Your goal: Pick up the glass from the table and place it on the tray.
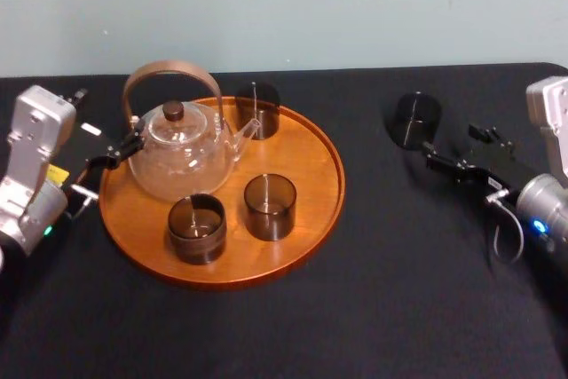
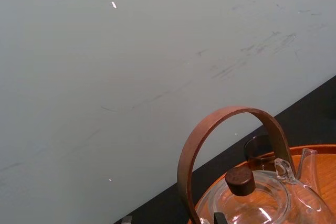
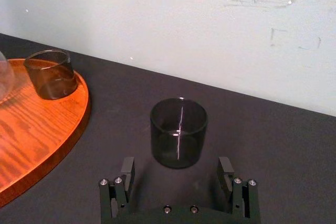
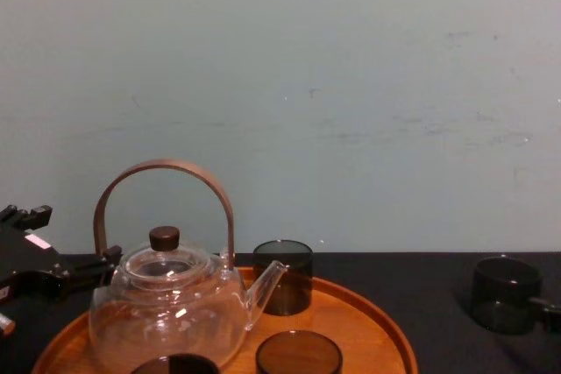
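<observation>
A dark smoky glass [image 1: 415,119] stands upright on the black table [image 1: 399,290], to the right of the round wooden tray [image 1: 312,161]. My right gripper [image 1: 437,159] sits low just in front of this glass, apart from it. In the right wrist view the gripper [image 3: 177,172] is open, and the glass [image 3: 178,132] stands just beyond its fingertips, centred on the gap. From the chest the glass [image 4: 504,293] shows at the right. My left gripper [image 1: 114,155] hovers open at the tray's left edge, beside the teapot [image 1: 182,150].
The tray holds a clear glass teapot [image 4: 171,304] with a brown hoop handle and three more dark glasses [image 1: 258,110] [image 1: 269,206] [image 1: 196,228]. Bare tray wood shows on its right side. A pale wall rises behind the table.
</observation>
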